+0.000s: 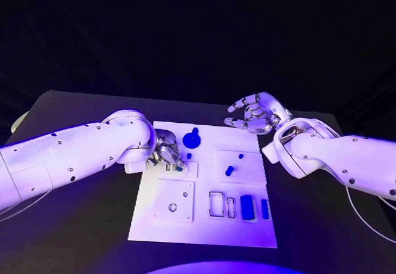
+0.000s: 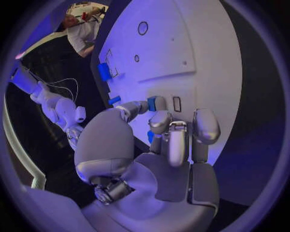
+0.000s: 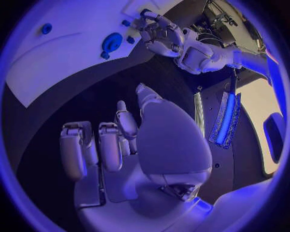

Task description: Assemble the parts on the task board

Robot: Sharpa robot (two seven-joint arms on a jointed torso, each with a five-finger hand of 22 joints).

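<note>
We are pinching a small blue part (image 2: 152,103) with our left hand (image 1: 168,153) over the task board (image 1: 247,226) on the bench (image 1: 68,229); our right hand (image 1: 255,115) is hovering curled beyond the board's far edge. The part is looking light, rigid and slick, so we are judging its flat sides the safest hold.

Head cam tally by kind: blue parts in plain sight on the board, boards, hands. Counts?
blue parts: 6
task board: 1
hands: 2, the left hand and the right hand
Total: 9
Anything hidden under the left hand's fingers is not counted.
</note>
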